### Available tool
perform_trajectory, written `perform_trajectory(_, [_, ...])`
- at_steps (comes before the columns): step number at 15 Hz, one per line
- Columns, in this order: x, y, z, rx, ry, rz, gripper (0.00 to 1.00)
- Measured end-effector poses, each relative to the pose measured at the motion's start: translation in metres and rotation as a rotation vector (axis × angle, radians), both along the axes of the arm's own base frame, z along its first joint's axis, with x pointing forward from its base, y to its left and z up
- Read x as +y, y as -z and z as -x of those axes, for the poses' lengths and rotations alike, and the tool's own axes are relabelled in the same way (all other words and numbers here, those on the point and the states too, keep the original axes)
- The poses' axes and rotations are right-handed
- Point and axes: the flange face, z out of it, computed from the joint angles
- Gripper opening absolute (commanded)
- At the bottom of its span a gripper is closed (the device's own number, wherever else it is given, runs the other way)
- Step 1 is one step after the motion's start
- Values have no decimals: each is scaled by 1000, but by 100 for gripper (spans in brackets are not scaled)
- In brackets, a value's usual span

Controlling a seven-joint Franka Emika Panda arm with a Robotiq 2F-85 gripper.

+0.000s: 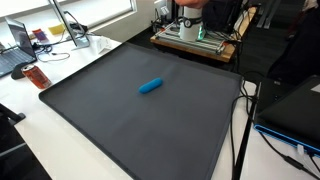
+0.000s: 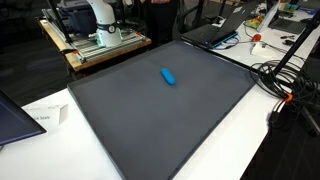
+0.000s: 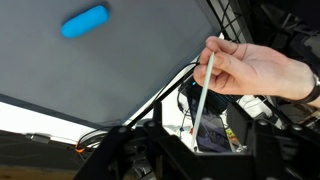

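So the cylinder is being seen lying on the mat, roughly mid-mat, with the robot base being carried on a bench behind the mat's far edge. A laptop is being kept beside one mat corner, and cables are being left trailing just off a side edge. In the wrist view a stick is being held by a person's hand past the mat's edge, well apart from the cylinder.
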Motion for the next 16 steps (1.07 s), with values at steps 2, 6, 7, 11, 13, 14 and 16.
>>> perform_trajectory(2, [-13,1,7,-1,-14,-12,23])
perform_trajectory(6, [-31,2,17,2,-32,-31,1])
perform_trajectory(7, [-34,2,19,3,-33,-34,0])
perform_trajectory(11, [-40,3,23,15,-32,-48,1])
perform_trajectory(13, [-42,4,24,14,-30,-49,1])
perform_trajectory(14, [-43,4,24,13,-29,-49,1])
perform_trajectory(16, [-43,4,24,14,-27,-49,1])
